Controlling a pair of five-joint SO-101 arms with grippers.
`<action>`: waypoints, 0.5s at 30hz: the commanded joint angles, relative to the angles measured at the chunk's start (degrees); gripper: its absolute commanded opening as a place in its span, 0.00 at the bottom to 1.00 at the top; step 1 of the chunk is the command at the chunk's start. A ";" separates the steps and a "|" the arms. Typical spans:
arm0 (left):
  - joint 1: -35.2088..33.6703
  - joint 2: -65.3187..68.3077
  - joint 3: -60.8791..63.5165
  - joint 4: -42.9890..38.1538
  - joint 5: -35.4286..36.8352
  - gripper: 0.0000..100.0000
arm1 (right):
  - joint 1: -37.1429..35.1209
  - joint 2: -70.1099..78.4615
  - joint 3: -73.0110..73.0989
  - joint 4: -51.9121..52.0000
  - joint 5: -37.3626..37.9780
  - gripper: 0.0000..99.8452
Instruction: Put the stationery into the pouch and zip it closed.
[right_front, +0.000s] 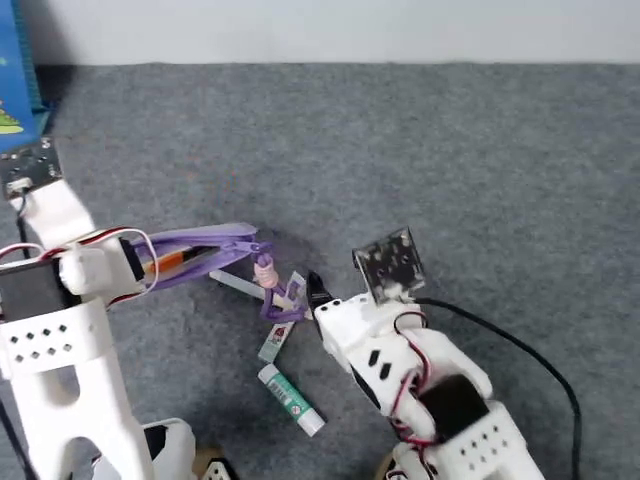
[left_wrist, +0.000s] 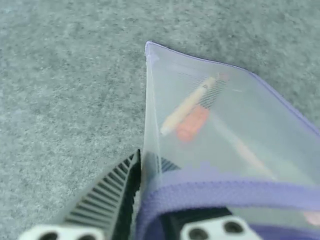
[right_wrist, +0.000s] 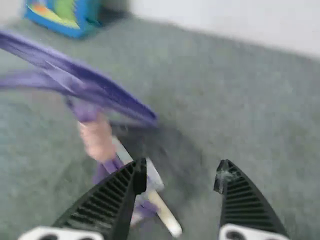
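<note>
At the left edge a blue box (right_front: 15, 90) with coloured print was cut off; its writing was too small to read. The left gripper (left_wrist: 147, 180) was clamped on the rim of the translucent plastic pouch (right_front: 200, 245) with a purple zip band; a pale pencil-like stick (left_wrist: 187, 107) and an orange-red piece (left_wrist: 192, 124), hard to identify, lay inside. A pink charm (right_front: 266, 270) hung at the zip end; a white glue stick (right_front: 290, 398) with a green label, print unreadable, lay on the grey carpet-like table (right_front: 450, 150); the right gripper (right_wrist: 181, 167), jaws partly open and holding nothing, pointed more forward than down just beside the charm.
</note>
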 joint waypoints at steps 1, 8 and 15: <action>-1.49 0.26 -2.68 0.53 0.53 0.01 | 1.19 6.90 -3.69 0.66 -0.26 0.22; -1.41 0.26 -2.42 0.70 0.53 0.01 | 0.92 26.59 -4.48 -0.84 -0.26 0.22; -1.32 0.26 -2.33 0.79 0.53 0.01 | 0.84 44.53 -10.37 -3.82 -0.18 0.22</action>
